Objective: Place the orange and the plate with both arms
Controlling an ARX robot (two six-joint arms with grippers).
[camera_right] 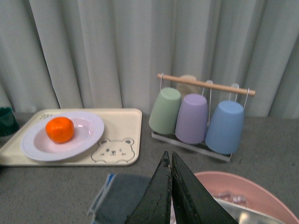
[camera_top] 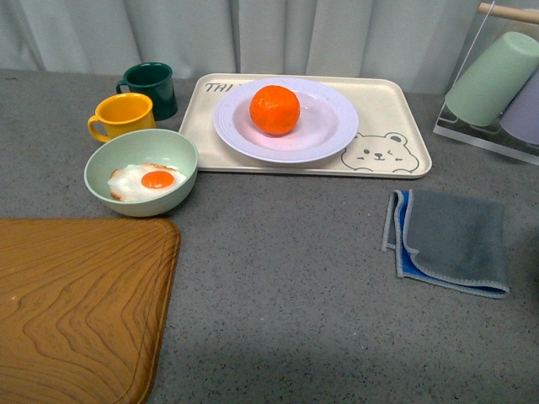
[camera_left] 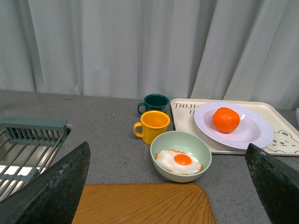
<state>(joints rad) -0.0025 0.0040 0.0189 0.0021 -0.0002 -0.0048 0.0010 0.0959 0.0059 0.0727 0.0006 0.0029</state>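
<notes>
**Orange resting on the plate, plate on the bear tray; both grippers clear of them**

Front view: the orange (camera_top: 274,109) sits on the smooth pale lavender plate (camera_top: 324,135), slightly left of the plate's centre. The plate lies on the cream bear tray (camera_top: 389,156), covering its left and middle portion, with the printed bear face exposed at the tray's near right corner. To the left of the tray stand a dark green mug (camera_top: 152,88) and, just in front of it, a yellow mug (camera_top: 123,115). Nearer still is a pale green bowl (camera_top: 141,171) holding a fried egg (camera_top: 147,181). A wooden cutting board (camera_top: 76,303) fills the near left corner of the grey countertop (camera_top: 286,278). A folded grey and blue cloth (camera_top: 450,240) lies on the right. A rack of upturned cups (camera_top: 497,84) stands at far right. Neither arm appears in this view.

Left wrist view: the left gripper (camera_left: 168,186) has its two dark fingers (camera_left: 56,186) spread wide, holding nothing, with the bowl between them farther off.

Right wrist view: the right gripper (camera_right: 171,186) has its fingers pressed together, nothing between them, above the cloth and the rim of a pink basin (camera_right: 252,191).
</notes>
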